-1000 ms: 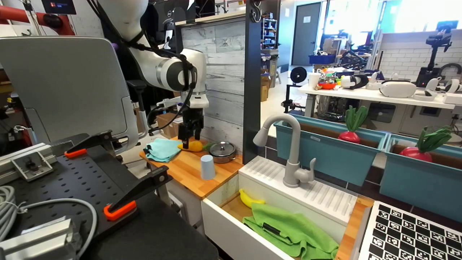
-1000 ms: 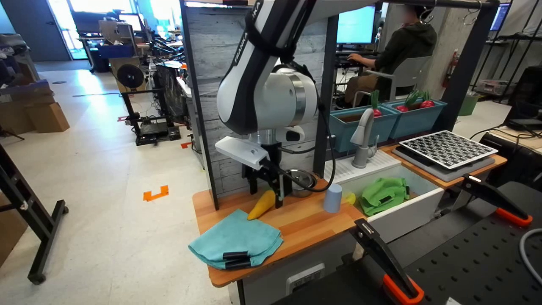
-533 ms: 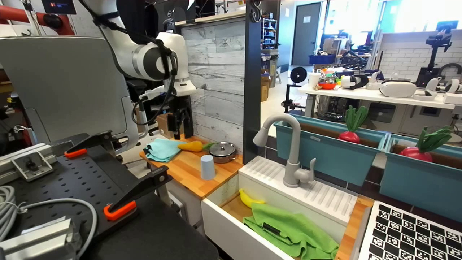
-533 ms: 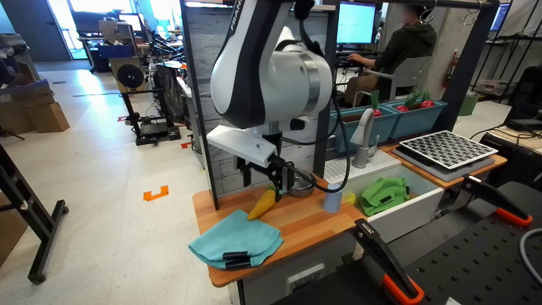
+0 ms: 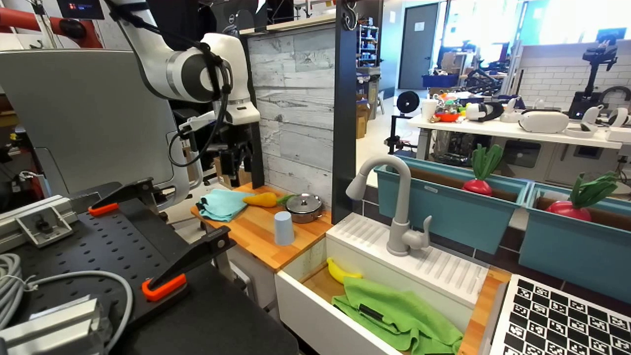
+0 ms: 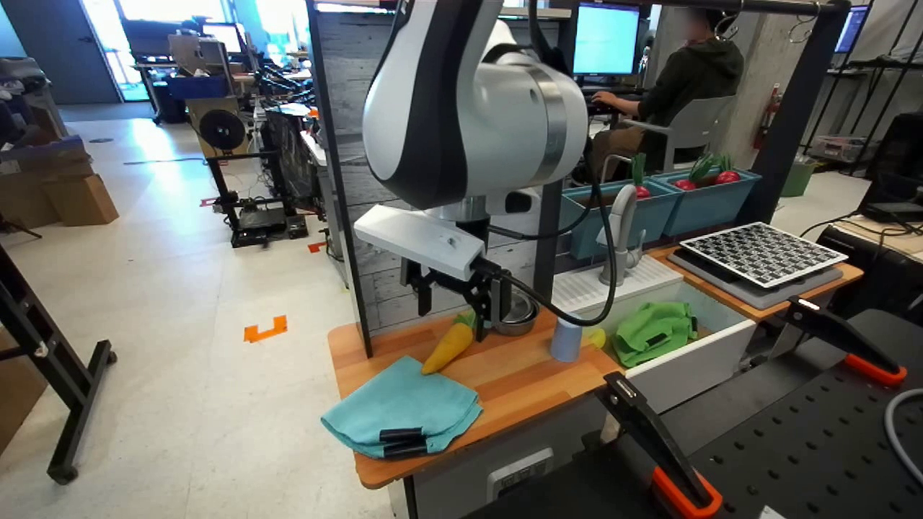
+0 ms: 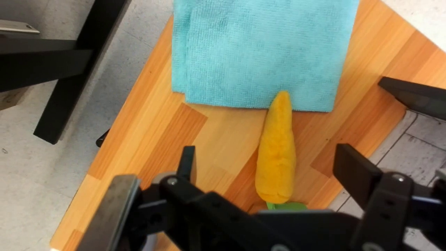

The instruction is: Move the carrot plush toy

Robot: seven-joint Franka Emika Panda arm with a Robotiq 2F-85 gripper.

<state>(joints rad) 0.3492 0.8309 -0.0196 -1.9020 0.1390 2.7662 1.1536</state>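
Orange-yellow plush fills the middle of the wrist view: the carrot plush toy (image 7: 277, 157) lies on a wooden counter (image 7: 223, 132), its narrow tip over the edge of a teal cloth (image 7: 258, 52), its green top half hidden at the bottom. Above it, the gripper (image 7: 266, 153) holds nothing; its jaws stand wide apart, one to either side of the toy, with wood showing in the gaps.

In an exterior view, the gripper hangs well above the counter, apart from the toy. The leafy end points toward a lidded metal pot (image 5: 304, 209); whether they touch is too small to tell. A light blue cup (image 5: 283, 228) stands nearer the sink (image 5: 305, 315).

In an exterior view, the same spread jaws show; one fingertip (image 6: 481, 330) overlaps the toy's leafy end, by line of sight only, it seems.

As for progress, the toy rests free of the gripper, so placing and release look done, and probably only clearing the gripper away is left. The task names no target spot, though, so a grasp yet to come cannot be ruled out.
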